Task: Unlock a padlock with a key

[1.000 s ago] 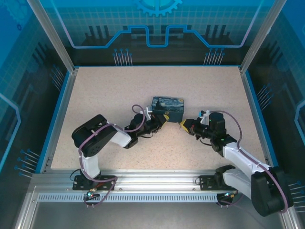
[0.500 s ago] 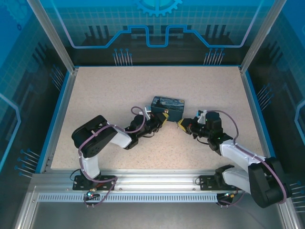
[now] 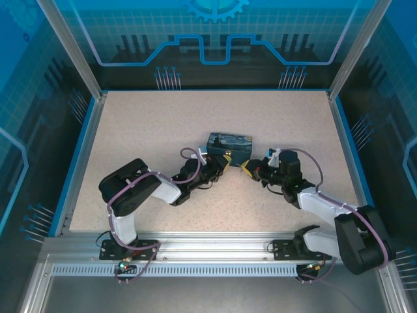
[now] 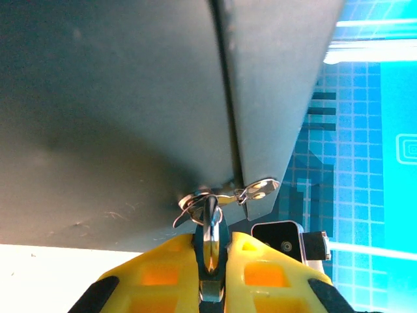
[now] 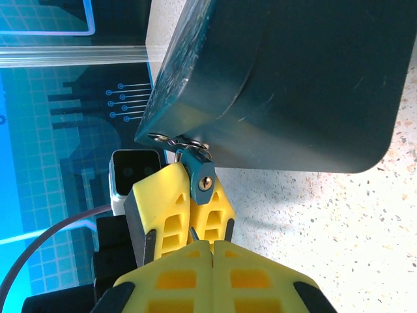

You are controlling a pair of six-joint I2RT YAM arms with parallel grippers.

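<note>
A small padlock [image 5: 202,177] hangs from the hasp of a dark box [image 5: 293,78], just above the counter [image 5: 339,222]. The left end effector [image 4: 212,244] is clamped on it. The right end effector [image 5: 212,251], fingers pressed together, sits just beside; the key cannot be made out. The lock looks rigid, light and slippery, best pinched across its flat sides.

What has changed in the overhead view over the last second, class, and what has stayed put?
The right arm swung inward: its elbow drew left, and the right pincer edged left toward the printed box and the left pincer. No grab or release is visible. The left arm and the box stayed put; the left pincer is shut on the padlock.
</note>
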